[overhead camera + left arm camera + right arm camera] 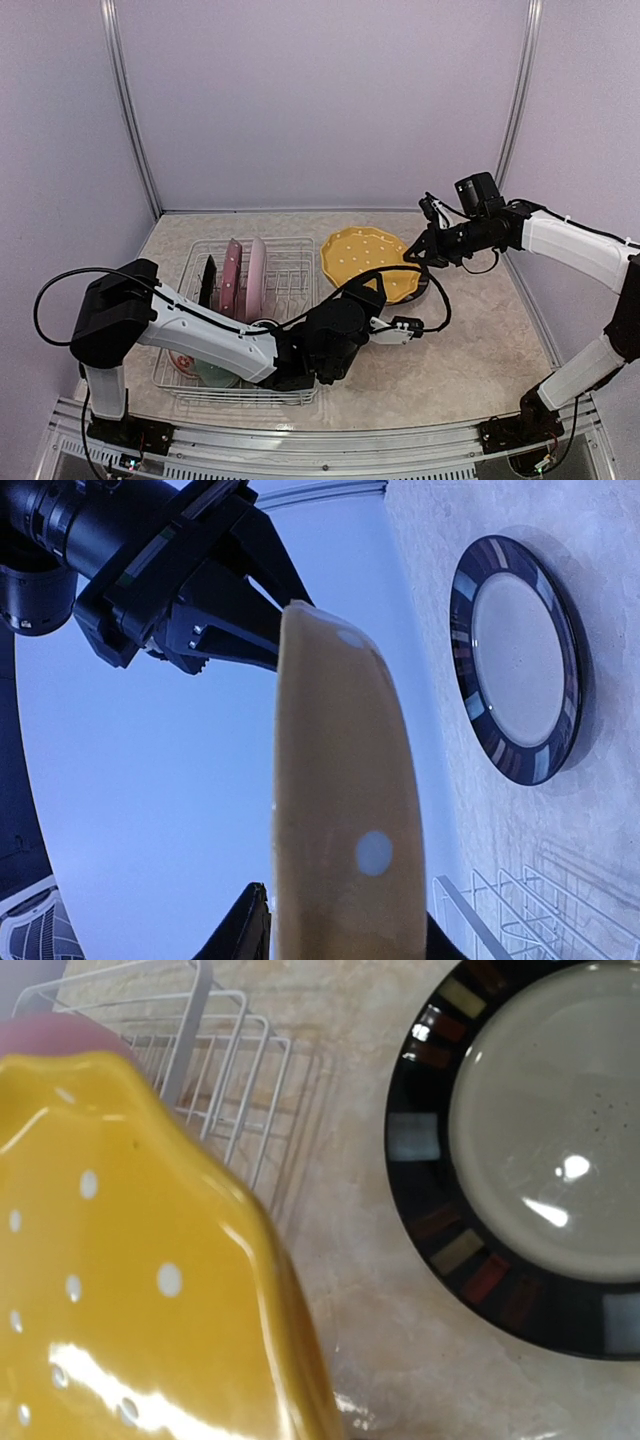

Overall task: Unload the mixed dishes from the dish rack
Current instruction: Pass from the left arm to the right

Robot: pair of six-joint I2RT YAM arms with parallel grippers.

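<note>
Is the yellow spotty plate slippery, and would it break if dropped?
Probably slippery: the yellow plate shows shiny glare. It looks stiff, likely breakable pottery. Held tilted by its rim, it might tip.

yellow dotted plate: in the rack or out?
Out. The yellow dotted plate is held tilted beside the dish rack, clear of its wires, by the black-rimmed plate lying on the table.
</note>
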